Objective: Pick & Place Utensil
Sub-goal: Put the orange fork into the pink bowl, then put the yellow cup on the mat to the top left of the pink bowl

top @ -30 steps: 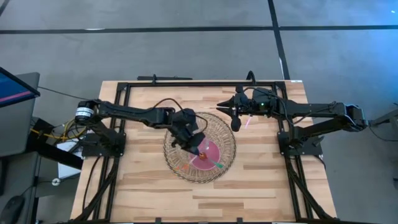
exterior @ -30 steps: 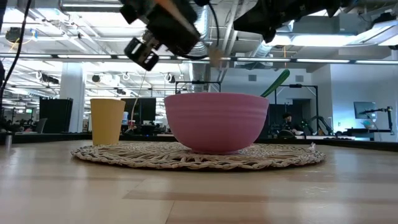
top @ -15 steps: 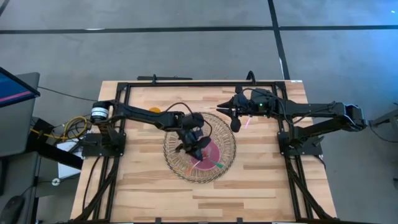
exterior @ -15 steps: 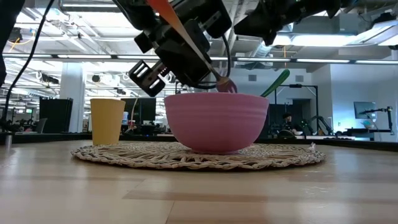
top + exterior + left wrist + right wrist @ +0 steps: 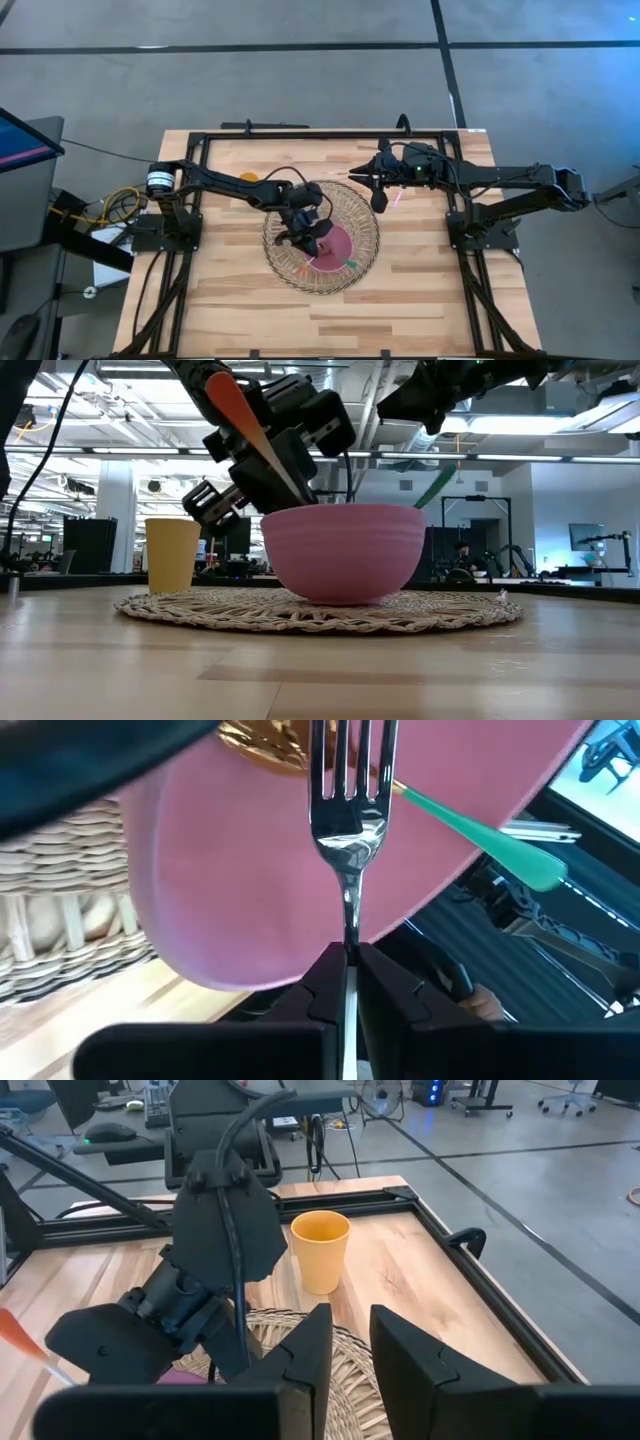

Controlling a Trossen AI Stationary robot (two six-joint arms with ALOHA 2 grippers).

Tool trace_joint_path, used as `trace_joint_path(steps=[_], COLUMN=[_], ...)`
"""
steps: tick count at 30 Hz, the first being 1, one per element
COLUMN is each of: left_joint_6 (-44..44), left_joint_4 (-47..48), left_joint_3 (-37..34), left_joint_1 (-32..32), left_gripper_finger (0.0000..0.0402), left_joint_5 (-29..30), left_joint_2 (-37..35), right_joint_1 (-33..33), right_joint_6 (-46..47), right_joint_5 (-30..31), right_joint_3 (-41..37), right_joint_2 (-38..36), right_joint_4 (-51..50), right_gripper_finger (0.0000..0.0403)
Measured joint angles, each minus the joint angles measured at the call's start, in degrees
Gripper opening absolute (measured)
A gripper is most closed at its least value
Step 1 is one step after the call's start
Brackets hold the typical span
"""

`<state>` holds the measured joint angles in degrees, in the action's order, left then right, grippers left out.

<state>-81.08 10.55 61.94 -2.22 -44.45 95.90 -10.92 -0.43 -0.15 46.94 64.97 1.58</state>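
A pink bowl (image 5: 336, 250) (image 5: 345, 555) stands on a round woven mat (image 5: 284, 262). A green-handled utensil (image 5: 480, 835) leans inside it against the rim (image 5: 432, 488). My left gripper (image 5: 305, 234) (image 5: 347, 965) hangs over the bowl's left side, shut on a fork (image 5: 350, 820) with an orange handle (image 5: 240, 415). The fork's tines reach into the bowl. My right gripper (image 5: 378, 198) (image 5: 350, 1352) hovers above the mat's far right edge, narrowly open and empty. My left gripper pinches the fork's thin metal neck (image 5: 347, 932) between its two fingers, just behind the tines. The fingers slant down from the table's left, lying along the fork. The fork is tilted: its orange handle sticks up and back past the gripper, and its tines are inside the bowl.
A yellow cup (image 5: 172, 555) (image 5: 320, 1250) stands on the table just beyond the mat's far left edge. A black metal frame (image 5: 330, 134) runs round the table. Bare wood lies on the near side of the mat (image 5: 330, 320).
My left gripper has come down over the bowl and tipped, staying shut on the fork. The fork's tines, above the rim a second ago, have dropped inside the bowl, while the orange handle now rises steeply to the left.
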Motion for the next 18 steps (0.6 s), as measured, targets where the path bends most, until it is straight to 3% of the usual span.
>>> trace_joint_path(steps=[7, 18], left_joint_6=[-0.26, -0.26], left_joint_4=[-0.40, -0.91], left_joint_3=[-0.27, -0.29], left_joint_1=[0.02, -0.02], left_gripper_finger=[0.0020, 0.0069], left_joint_5=[0.07, 0.67], left_joint_2=[0.00, 0.00], right_joint_1=[0.00, 0.00], right_joint_6=[0.00, -0.02], right_joint_5=[-0.01, -0.01], right_joint_3=[0.00, 0.00], right_joint_2=[0.00, 0.00], right_joint_4=[0.00, 0.00], right_gripper_finger=[0.0066, 0.0066])
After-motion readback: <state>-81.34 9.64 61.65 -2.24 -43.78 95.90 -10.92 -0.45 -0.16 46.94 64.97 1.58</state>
